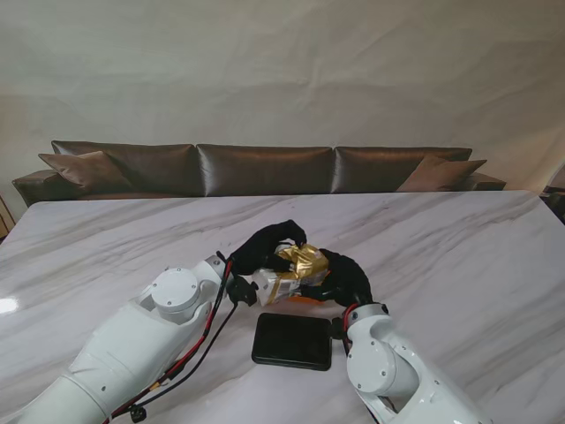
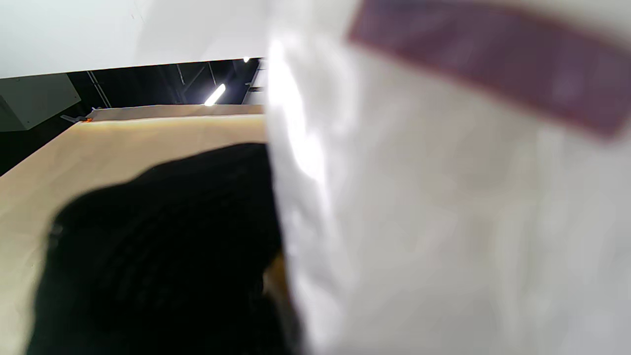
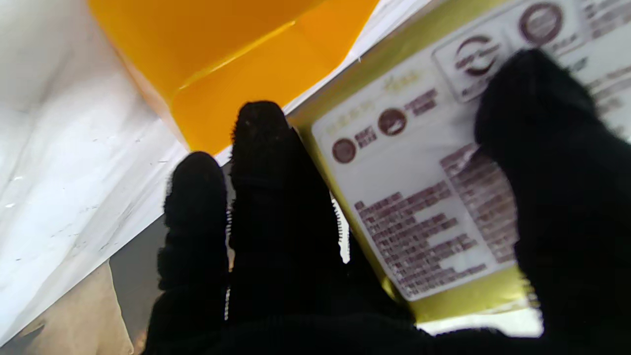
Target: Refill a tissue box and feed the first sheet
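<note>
Stand view: one marble table [image 1: 459, 256] carries two black-gloved hands that meet near its centre around a single gold-and-white tissue pack [image 1: 296, 268]. The left hand [image 1: 265, 248] curls over the pack from about ten o'clock, fingers wrapped on its upper edge; the right hand [image 1: 346, 276] clasps it from about four o'clock. Directly beneath the pack, a sliver of one orange tissue box [image 1: 305, 299] shows; whether the pack rests on or in it cannot be told, and its contents are hidden. One flat black lid-like panel [image 1: 292, 340] lies on the table at six o'clock from the pack, nearer to me, between the two white forearms and apart from the pack. One brown sofa [image 1: 265, 168] with two cushions stands behind the table at twelve o'clock. Left wrist view: the pack's crinkled white wrapper [image 2: 443, 207], blurred and bearing one dark red band, fills most of the frame, with the gloved left hand [image 2: 162, 256] pressed against it; the grasp is closed on the pack. Right wrist view: the right hand [image 3: 315, 276] holds the pack's printed label face [image 3: 424, 197], with one digit [image 3: 547, 162] lying across the label and two fingers [image 3: 261, 197] along its gold edge. The open orange box [image 3: 236, 64] sits just beyond the fingertips; its interior folds are visible, with no sheet discernible inside.
</note>
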### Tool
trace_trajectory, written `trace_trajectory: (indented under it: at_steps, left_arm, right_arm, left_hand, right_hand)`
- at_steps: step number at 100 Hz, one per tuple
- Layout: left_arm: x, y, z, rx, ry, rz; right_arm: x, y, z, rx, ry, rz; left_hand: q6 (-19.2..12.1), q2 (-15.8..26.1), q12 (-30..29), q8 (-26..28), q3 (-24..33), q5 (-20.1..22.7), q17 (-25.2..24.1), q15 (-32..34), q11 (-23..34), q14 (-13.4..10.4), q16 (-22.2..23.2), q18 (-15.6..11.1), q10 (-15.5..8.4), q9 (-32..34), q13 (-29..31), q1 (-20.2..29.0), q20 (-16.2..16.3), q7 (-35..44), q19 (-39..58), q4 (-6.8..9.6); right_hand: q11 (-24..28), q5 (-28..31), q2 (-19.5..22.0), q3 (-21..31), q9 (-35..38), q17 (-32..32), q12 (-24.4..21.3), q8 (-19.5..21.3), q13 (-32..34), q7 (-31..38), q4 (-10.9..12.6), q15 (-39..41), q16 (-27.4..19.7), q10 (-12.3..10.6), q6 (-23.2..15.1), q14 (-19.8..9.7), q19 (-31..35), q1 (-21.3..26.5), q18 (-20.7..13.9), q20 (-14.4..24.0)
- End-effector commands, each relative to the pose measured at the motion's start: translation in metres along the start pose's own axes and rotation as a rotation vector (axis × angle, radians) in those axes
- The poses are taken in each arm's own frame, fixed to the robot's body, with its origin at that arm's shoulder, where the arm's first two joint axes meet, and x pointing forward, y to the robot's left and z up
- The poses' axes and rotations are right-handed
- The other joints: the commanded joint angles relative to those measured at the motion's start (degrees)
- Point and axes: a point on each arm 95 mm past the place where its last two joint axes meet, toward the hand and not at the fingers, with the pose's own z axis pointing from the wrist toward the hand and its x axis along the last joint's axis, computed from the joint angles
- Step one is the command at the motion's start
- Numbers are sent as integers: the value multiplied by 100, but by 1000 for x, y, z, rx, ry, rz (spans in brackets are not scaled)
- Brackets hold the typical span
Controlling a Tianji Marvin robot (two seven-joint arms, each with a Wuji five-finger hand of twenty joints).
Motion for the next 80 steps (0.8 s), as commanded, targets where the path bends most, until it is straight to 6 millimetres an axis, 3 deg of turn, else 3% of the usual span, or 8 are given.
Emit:
trace_trajectory:
  at_steps: [1,5,18,27,35,39,65,80]
  left_arm:
    - [2,14,7,-35,16,-16]
    - [2,15,7,-35,15,-19]
    - [0,16,7,-27,3,-23]
    - [0,16,5,8,-21,-27]
    - [1,16,3,50,-36,-29]
    - [2,16,1,67,-44,-30]
    - [10,9,-14,142,-71,24]
    - [15,2,-24,196,-82,71]
  right_arm:
    - [24,-13,1,31,51,72]
    - [27,-14,2,23,51,97]
    - [30,-15,4,29,55,132]
    - [31,-13,3,38,50,141]
    - [32,-11,2,39,36,145]
    - [31,-10,2,35,27,140]
    - [28,8,0,57,-27,101]
    - [27,17,3,100,-62,64]
  left_hand:
    - [-1,936,88,-46,736,-104,-73,1374,182,-361,566,-2721,-75,69,437,896,-58,-57,15149,445]
    - [7,961,81,-67,694,-117,-103,1334,163,-357,560,-2697,-70,55,420,888,-65,-108,15129,424]
    - [34,1167,-26,-288,347,-220,-440,928,-19,-244,518,-2371,-42,-60,311,788,-79,-432,14974,396]
    - [136,1606,233,-781,-545,-340,-866,192,-345,108,338,-1876,116,-78,257,353,9,-859,14817,646]
    - [276,2717,-58,-1466,-1771,-504,-1255,229,-801,149,-496,-1487,270,-214,-198,-637,93,-1475,14717,1681]
    - [331,2977,-381,-1767,-2198,-550,-1356,251,-936,173,-935,-1409,297,-320,-325,-907,130,-1740,14761,1796]
    - [557,3157,-1145,-2753,-3740,-858,-1531,233,-1344,274,-1119,-1491,456,-674,-583,-1981,127,-2755,14958,1062]
    - [644,3223,-1213,-3125,-4369,-1049,-1558,219,-1428,309,-1110,-1504,620,-821,-673,-2120,122,-3141,14951,751]
  right_hand:
    - [806,1275,547,-364,874,242,593,-223,393,1402,-81,423,134,-891,-2698,-45,437,180,-82,81]
    - [897,1679,995,-450,1143,336,699,-275,546,1521,284,570,171,-788,-2691,38,565,248,-26,96]
    - [1215,1877,1165,325,1398,417,1133,254,720,1681,924,986,315,-644,-2074,191,842,211,81,159]
    - [1590,1960,1335,1013,1651,487,1518,829,874,1969,1257,1190,352,-560,-1322,347,993,62,258,208]
    - [1879,2155,1343,1405,1897,539,1853,1175,1015,2172,1366,1418,373,-449,-865,446,1120,-12,399,265]
    - [2000,2268,1365,1551,2033,606,1972,1312,1105,2243,1447,1537,382,-419,-701,468,1187,-68,449,285]
    - [2371,2680,1460,1893,2462,832,2285,1678,1277,2388,1738,1867,376,-332,-224,502,1349,-253,603,291]
    - [2548,3064,2216,1397,2640,1009,2435,2021,1272,2210,2158,2099,338,-369,-112,473,1421,-487,687,168]
